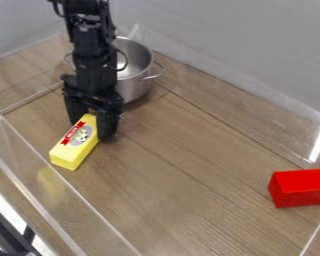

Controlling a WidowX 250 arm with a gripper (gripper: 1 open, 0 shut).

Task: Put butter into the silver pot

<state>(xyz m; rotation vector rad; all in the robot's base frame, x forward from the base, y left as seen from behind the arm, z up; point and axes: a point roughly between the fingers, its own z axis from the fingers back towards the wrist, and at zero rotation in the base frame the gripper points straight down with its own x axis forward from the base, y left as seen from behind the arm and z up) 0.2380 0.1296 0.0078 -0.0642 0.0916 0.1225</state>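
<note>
The gripper stands over the far end of the butter. Its dark fingers point down, one to either side of that end, and hold it. The butter, a yellow block with a red-and-white label facing up, is tipped up, its far end raised between the fingers and its near end still on the wooden table, nearer the camera than the silver pot, which serves as the landmark for all places given here.

The arm rises from the gripper to the left of the pot in the view and covers part of its left side. The pot stands upright, just beside the arm, a small handle showing at its right. A red block lies well apart from the pot, toward the camera and to the right. A pale wall runs behind the pot.

Concealed or unclear: the butter's far end is partly hidden by the fingers. The pot's inside is only partly visible. The arm is cut off at the top edge. Dark parts at the lower left corner are cut off and cannot be identified.
</note>
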